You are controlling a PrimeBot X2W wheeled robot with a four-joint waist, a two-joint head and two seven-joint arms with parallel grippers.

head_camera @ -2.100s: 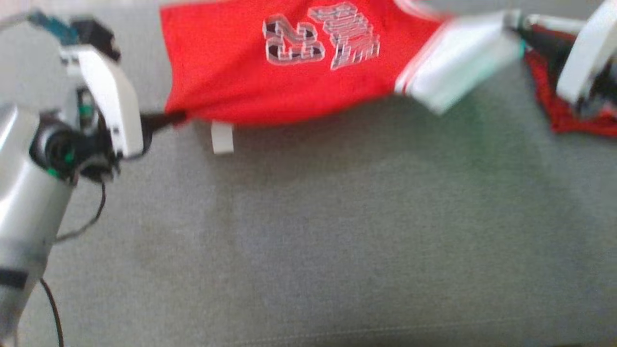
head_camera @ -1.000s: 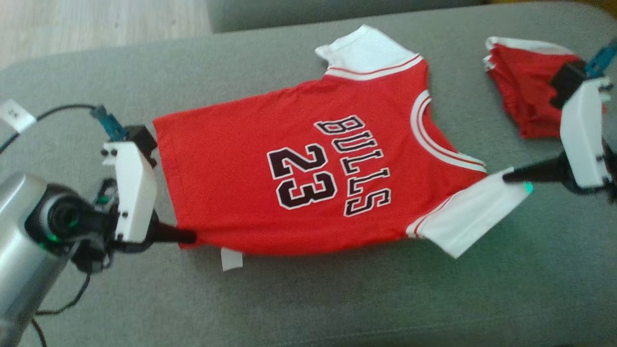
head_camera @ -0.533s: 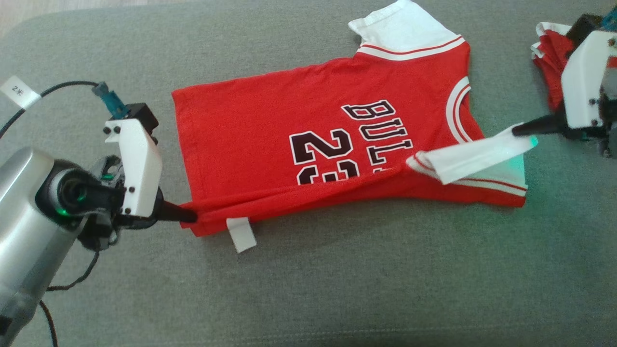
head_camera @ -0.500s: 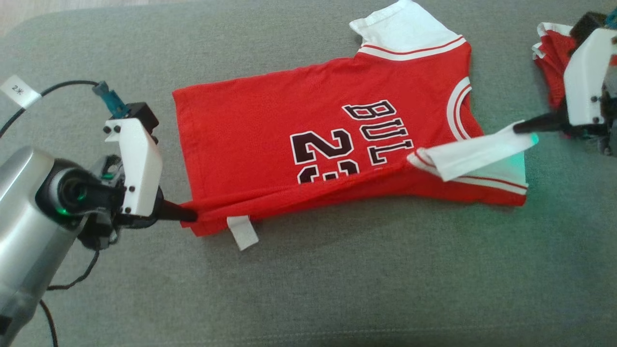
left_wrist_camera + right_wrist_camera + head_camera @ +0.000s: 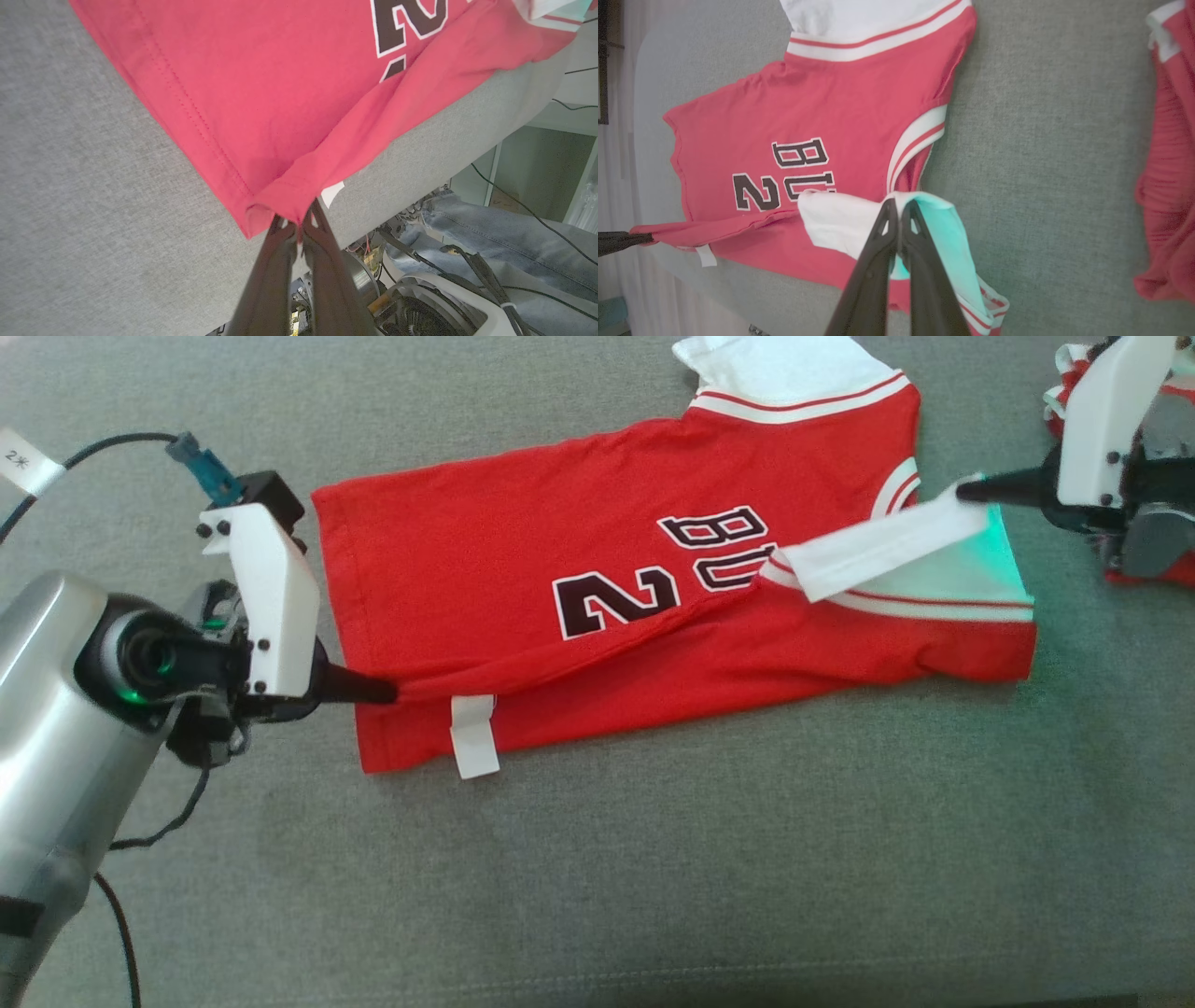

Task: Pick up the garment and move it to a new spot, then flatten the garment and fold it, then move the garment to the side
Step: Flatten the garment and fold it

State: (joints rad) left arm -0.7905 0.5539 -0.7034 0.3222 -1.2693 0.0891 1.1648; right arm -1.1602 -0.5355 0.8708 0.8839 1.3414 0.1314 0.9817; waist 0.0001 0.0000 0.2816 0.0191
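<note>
The garment (image 5: 523, 551) is a red jersey with white sleeves and black lettering, lying on a grey cushion (image 5: 653, 859). Its near long edge is lifted and carried over the front, covering the lower half of the print. My left gripper (image 5: 387, 691) is shut on the hem corner (image 5: 280, 212) at the left. My right gripper (image 5: 966, 490) is shut on the white sleeve (image 5: 840, 221) at the right. A white label (image 5: 473, 735) hangs from the folded hem. In the right wrist view the far sleeve (image 5: 859, 18) lies flat at the top.
A second red garment (image 5: 1167, 186) lies crumpled on the cushion just beyond my right gripper (image 5: 899, 207). A cable with a paper tag (image 5: 23, 462) runs at the far left. A person's jeans-clad leg (image 5: 495, 238) and robot cabling sit past the cushion edge in the left wrist view.
Both grippers have carried the near edge of the jersey up and over its front, so the fold now covers more of the lettering. The head camera has also tilted.
</note>
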